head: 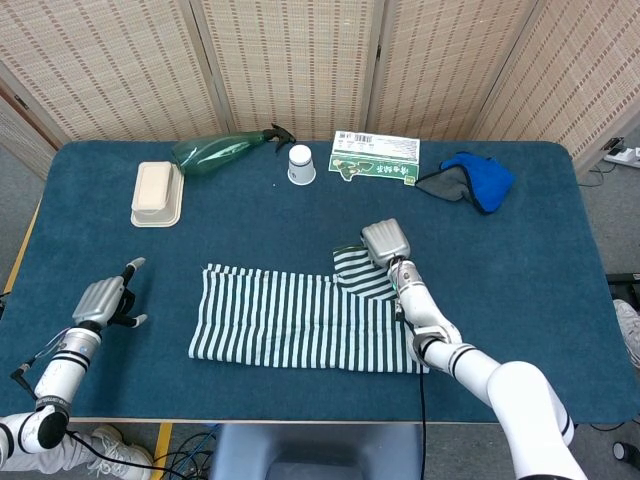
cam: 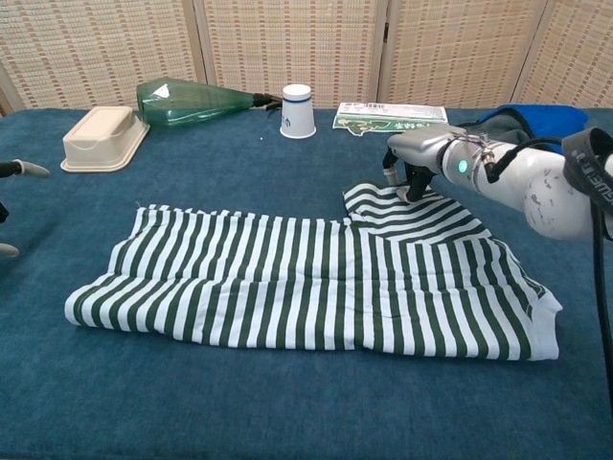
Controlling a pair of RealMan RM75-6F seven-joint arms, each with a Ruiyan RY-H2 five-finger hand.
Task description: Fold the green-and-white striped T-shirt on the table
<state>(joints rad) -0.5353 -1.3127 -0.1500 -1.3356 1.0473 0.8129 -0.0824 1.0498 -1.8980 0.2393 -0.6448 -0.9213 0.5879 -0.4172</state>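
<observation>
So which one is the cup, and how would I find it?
Look along the far edge of the blue table, by the screens. The cup stands upside down between the green bottle and the flat green packet. It's the only small white thing there.
</observation>
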